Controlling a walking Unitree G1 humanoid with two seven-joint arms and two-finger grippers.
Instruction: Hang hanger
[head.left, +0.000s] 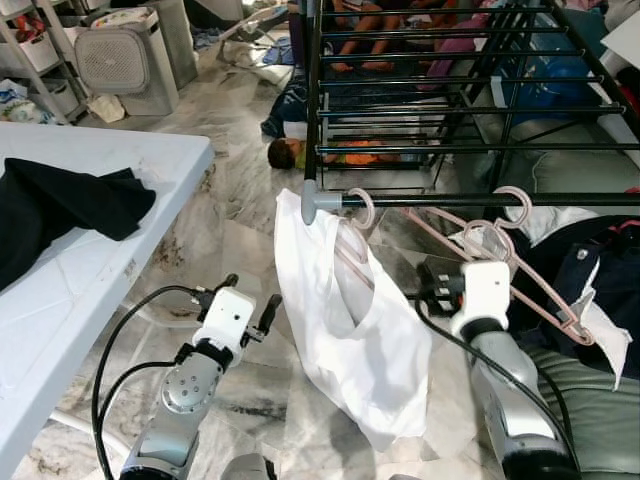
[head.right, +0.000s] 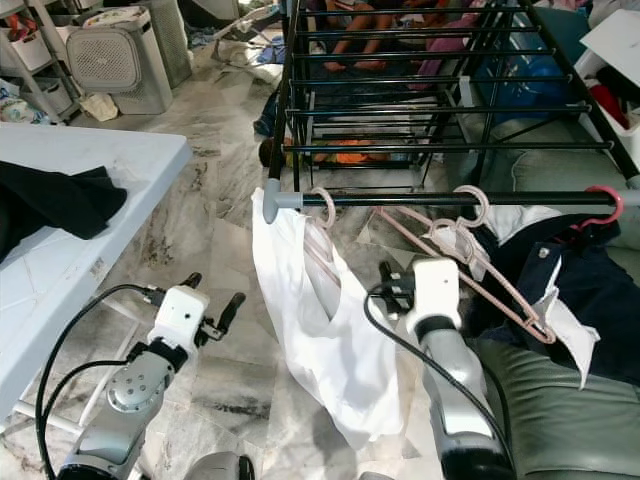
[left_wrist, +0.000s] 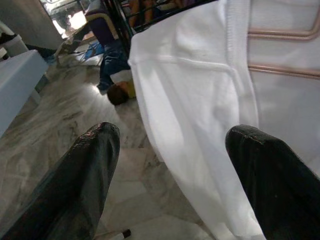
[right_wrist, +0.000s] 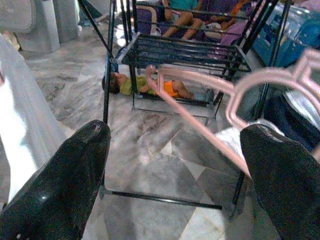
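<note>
Left gripper (head.left: 250, 300): the black fingers (left_wrist: 85, 175) are seen spread wide apart with nothing between them; it is held low above the marble floor (head.left: 225, 220), just beside the white garment (head.left: 345, 330) and not touching it.
Right gripper (head.left: 432, 285): the fingers (right_wrist: 75, 170) are spread wide and hold nothing; it is raised below the rail, between the white garment and the empty pink hanger.
White garment: it is hung on a pink hanger (head.left: 352, 250) whose hook is looped over the black rail (head.left: 480, 200) of the drying rack (head.left: 420, 90), near the grey end cap (head.left: 312, 203).
Empty pink hanger (head.left: 520, 275): it is hooked on the same rail, tilted, with its lower end in plain view to the right of the right arm.
Dark garment (head.left: 590, 280): it is hung beyond that hanger; partly cut off at the frame edge.
White table (head.left: 90, 260): a black cloth (head.left: 60, 205) lies on it.
Writing: none can be read.
Far floor: a grey laundry basket is seen; a person (right_wrist: 145, 85) lying under the rack is hard to make out.
</note>
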